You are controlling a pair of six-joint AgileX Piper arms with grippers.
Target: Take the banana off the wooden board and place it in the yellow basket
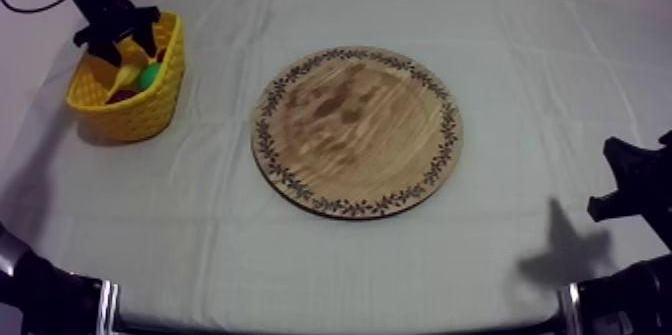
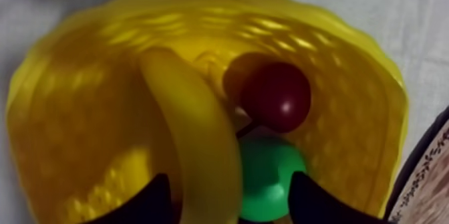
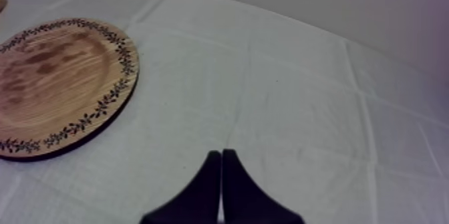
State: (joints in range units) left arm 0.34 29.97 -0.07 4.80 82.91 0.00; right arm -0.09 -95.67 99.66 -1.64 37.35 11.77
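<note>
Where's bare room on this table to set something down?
The wooden board is bare, as is the cloth between it and the yellow basket and in front of the right hand. Crowded: the basket, holding banana, small red fruit and a green fruit under the left hand.

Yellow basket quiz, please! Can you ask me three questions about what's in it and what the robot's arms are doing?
1. True or false: fruit is lying on the wooden board.
2. Which of these lies in the yellow basket next to the banana? A) a small red fruit B) a bunch of grapes C) a spoon
3. Fill in the gap: the right gripper has its two fingers lying together with nothing between them, so it is ____.

Key: 1 false, the board is bare; 2 A; 3 shut.
</note>
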